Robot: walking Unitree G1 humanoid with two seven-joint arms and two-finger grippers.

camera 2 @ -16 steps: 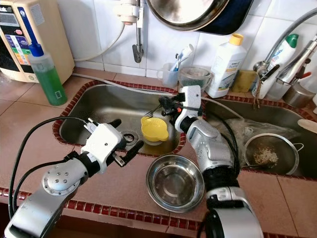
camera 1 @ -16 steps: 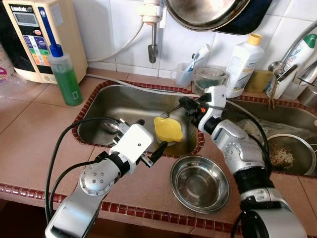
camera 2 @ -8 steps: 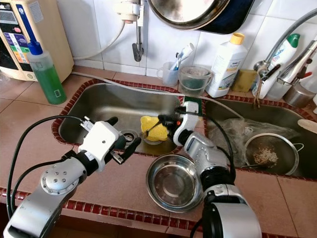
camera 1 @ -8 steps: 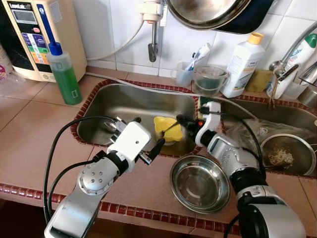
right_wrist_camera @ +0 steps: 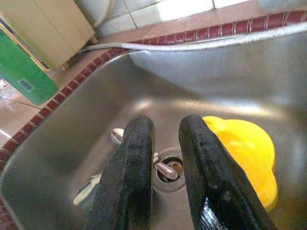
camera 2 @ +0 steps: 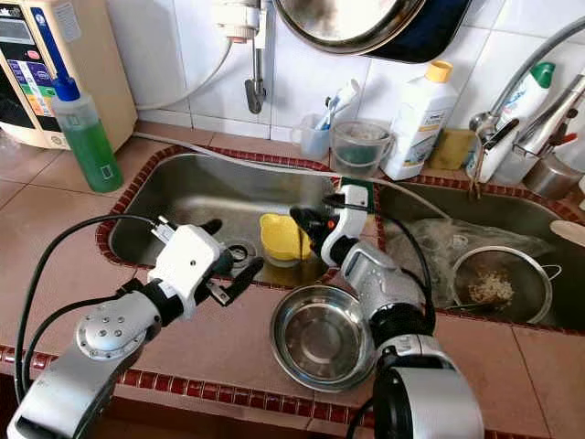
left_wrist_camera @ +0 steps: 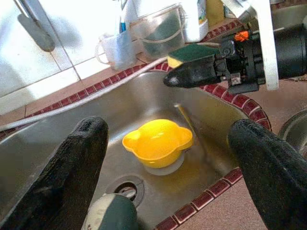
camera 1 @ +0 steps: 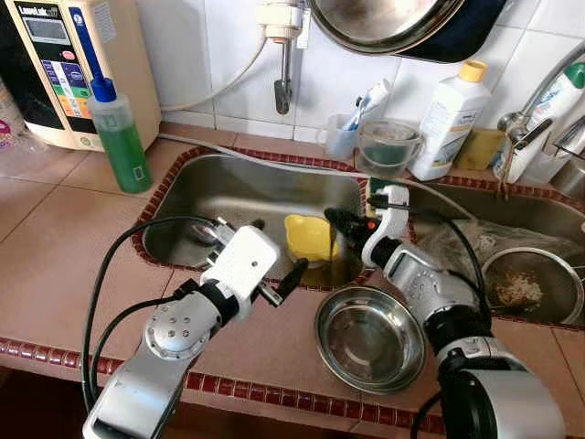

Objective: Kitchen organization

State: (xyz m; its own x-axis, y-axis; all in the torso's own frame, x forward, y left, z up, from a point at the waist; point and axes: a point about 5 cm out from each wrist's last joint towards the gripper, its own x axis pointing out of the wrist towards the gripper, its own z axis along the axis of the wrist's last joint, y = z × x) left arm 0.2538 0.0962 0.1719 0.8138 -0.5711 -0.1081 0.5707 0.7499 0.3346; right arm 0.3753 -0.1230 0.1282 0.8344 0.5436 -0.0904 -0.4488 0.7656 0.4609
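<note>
Right hand (camera 1: 336, 219) unclenched, empty, above yellow bowl (camera 1: 309, 237); left hand (camera 1: 274, 256) spread; labels unreadable.

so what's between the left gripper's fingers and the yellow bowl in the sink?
Left wrist view: bare steel sink floor and the drain lie between the open left gripper and the yellow bowl. Nothing else blocks it.

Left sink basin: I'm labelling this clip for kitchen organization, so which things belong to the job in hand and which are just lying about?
In play:
yellow bowl
right end effector, over the basin
left end effector, open at the near rim
steel bowl

Lying about:
green soap bottle
white bottle
strainer
</note>
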